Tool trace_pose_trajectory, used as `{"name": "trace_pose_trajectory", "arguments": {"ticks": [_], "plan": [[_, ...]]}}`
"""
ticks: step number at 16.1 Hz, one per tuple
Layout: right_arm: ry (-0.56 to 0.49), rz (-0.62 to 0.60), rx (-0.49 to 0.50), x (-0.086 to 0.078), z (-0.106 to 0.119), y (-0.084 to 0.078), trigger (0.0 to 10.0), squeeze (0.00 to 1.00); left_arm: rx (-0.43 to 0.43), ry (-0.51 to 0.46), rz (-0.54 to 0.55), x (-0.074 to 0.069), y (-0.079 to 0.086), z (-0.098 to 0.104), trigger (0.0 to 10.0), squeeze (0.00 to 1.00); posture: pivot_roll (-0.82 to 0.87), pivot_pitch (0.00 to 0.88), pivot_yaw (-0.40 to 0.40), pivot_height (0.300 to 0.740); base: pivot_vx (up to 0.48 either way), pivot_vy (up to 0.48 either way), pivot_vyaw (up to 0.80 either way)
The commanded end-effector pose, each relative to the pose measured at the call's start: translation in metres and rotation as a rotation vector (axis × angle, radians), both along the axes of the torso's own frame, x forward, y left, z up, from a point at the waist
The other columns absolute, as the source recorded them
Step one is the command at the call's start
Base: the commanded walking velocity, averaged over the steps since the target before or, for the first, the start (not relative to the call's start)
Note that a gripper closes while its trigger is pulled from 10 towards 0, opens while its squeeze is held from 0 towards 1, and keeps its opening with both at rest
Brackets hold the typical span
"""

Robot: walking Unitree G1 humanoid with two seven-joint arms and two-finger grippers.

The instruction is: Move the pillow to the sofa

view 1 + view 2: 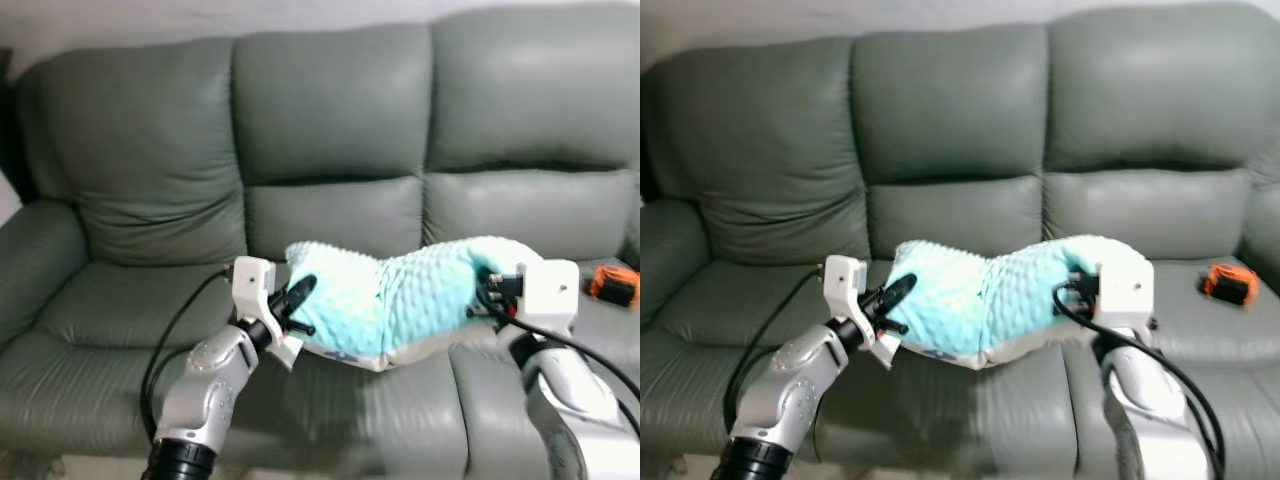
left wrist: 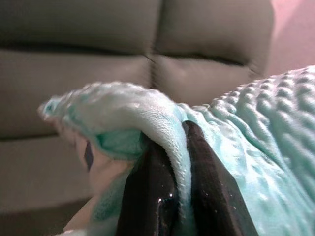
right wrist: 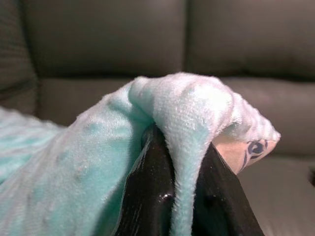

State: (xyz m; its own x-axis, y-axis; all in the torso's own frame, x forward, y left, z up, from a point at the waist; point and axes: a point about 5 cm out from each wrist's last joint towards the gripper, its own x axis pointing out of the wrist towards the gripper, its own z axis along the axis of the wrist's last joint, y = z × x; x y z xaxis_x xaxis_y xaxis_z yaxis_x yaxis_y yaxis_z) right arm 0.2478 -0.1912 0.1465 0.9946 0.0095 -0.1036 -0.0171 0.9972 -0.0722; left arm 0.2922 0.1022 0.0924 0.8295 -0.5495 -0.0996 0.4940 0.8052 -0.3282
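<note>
The left gripper (image 2: 170, 182) was seen closed on a fold of the pillow (image 1: 400, 300), with a thin ridge of the mint, dimpled fabric pinched between its two black fingers (image 2: 147, 191). The right gripper (image 3: 184, 187) was clamped in the same manner on the opposite end, a fold of plush fabric being squeezed between its fingers (image 3: 150, 182), and a patch of pale printed underside was visible just beside them.

In the head views, the pillow was stretched between the two grippers, the left gripper (image 1: 297, 300) at its left end and the right gripper (image 1: 490, 290) at its right end. The pillow was sagged in the middle, so that a shallow dip was formed between two raised ends. It was held over the middle seat cushion of the sofa (image 1: 150, 180); whether its underside touched the cushion could not be told.

The grey-green sofa was spread across the whole scene, with three back cushions and a padded armrest on the robot's left. A small orange and black object (image 1: 612, 285) was lying on the right seat cushion, well apart from the pillow.
</note>
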Motion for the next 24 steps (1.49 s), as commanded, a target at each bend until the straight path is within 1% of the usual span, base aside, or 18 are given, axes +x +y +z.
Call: {"name": "trace_pose_trajectory", "arguments": {"ticks": [1, 5, 7, 8, 10, 11, 12, 13, 14, 15, 17, 19, 20, 21, 22, 24], "plan": [[-0.028, 0.044, 0.017, 0.0, 0.005, 0.011, 10.0, 0.0, 0.022, 0.01, 0.035, -0.001, 0.015, -0.003, 10.0, 0.0, -0.26, 0.0, 0.066, 0.74, 0.0, 0.0, 0.0], [-0.023, 0.038, 0.009, 0.0, 0.004, 0.012, 10.0, 0.0, 0.012, 0.01, 0.038, 0.0, 0.015, -0.003, 10.0, 0.0, -0.26, 0.0, 0.067, 0.74, 0.0, 0.0, 0.0], [-0.011, 0.032, 0.007, 0.001, -0.002, 0.011, 10.0, 0.0, 0.031, 0.02, 0.047, 0.004, 0.017, -0.006, 10.0, 0.0, -0.26, 0.0, 0.068, 0.74, 0.0, 0.0, 0.0], [-0.003, 0.019, 0.032, 0.003, -0.008, 0.009, 10.0, 0.0, 0.075, 0.033, 0.074, 0.009, 0.021, -0.013, 10.0, 0.0, -0.26, 0.0, 0.07, 0.74, 0.0, 0.0, 0.0], [0.016, -0.009, 0.069, 0.007, -0.018, 0.003, 10.0, 0.0, 0.111, 0.042, 0.124, 0.016, 0.03, -0.022, 10.0, 0.0, -0.26, 0.0, 0.075, 0.74, 0.0, 0.0, 0.0], [0.045, -0.036, 0.086, 0.013, -0.027, -0.003, 10.0, 0.0, 0.155, 0.051, 0.17, 0.022, 0.037, -0.03, 10.0, 0.0, -0.25, 0.0, 0.077, 0.74, 0.0, 0.0, 0.0], [0.056, -0.046, 0.091, 0.015, -0.03, -0.005, 10.0, 0.0, 0.177, 0.052, 0.18, 0.023, 0.039, -0.032, 10.0, 0.0, -0.25, 0.0, 0.077, 0.74, 0.0, 0.0, 0.0], [0.09, -0.061, 0.111, 0.02, -0.037, -0.01, 10.0, 0.0, 0.197, 0.059, 0.205, 0.027, 0.042, -0.035, 10.0, 0.0, -0.25, 0.0, 0.078, 0.74, 0.0, 0.0, 0.0], [0.117, -0.076, 0.13, 0.025, -0.042, -0.016, 10.0, 0.0, 0.149, 0.023, 0.242, 0.034, 0.044, -0.03, 10.0, 0.0, -0.25, 0.0, 0.079, 0.74, 0.0, 0.0, 0.0], [0.133, -0.092, 0.153, 0.028, -0.046, -0.02, 10.0, 0.0, 0.161, 0.011, 0.279, 0.037, 0.046, -0.028, 10.0, 0.0, -0.24, 0.0, 0.078, 0.74, 0.0, 0.0, 0.0], [0.126, -0.078, 0.176, 0.031, -0.047, -0.021, 10.0, 0.0, 0.145, 0.075, 0.352, 0.04, 0.054, -0.037, 10.0, 0.0, -0.24, 0.004, 0.079, 0.74, 0.0, 0.0, 0.0], [0.116, -0.053, 0.147, 0.034, -0.049, -0.02, 10.0, 0.0, 0.16, 0.093, 0.356, 0.039, 0.056, -0.042, 10.0, 0.0, -0.23, 0.076, 0.081, 0.74, 0.0, 0.0, 0.0], [0.129, -0.049, 0.14, 0.032, -0.053, -0.02, 10.0, 0.0, 0.157, 0.097, 0.352, 0.038, 0.056, -0.044, 10.0, 0.0, -0.22, 0.109, 0.082, 0.74, 0.0, 0.0, 0.0], [0.136, -0.042, 0.14, 0.029, -0.056, -0.02, 10.0, 0.0, 0.146, 0.096, 0.348, 0.038, 0.056, -0.045, 10.0, 0.0, -0.22, 0.117, 0.082, 0.74, 0.0, 0.0, 0.0], [0.136, -0.039, 0.11, 0.026, -0.059, -0.022, 10.0, 0.0, 0.169, 0.094, 0.339, 0.037, 0.055, -0.047, 10.0, 0.0, -0.22, 0.178, 0.089, 0.74, 0.0, 0.0, 0.0], [0.157, -0.056, 0.073, 0.02, -0.065, -0.024, 10.0, 0.0, 0.187, 0.1, 0.335, 0.036, 0.053, -0.05, 10.0, 0.0, -0.23, 0.224, 0.098, 0.74, 0.0, 0.0, 0.0]]}}
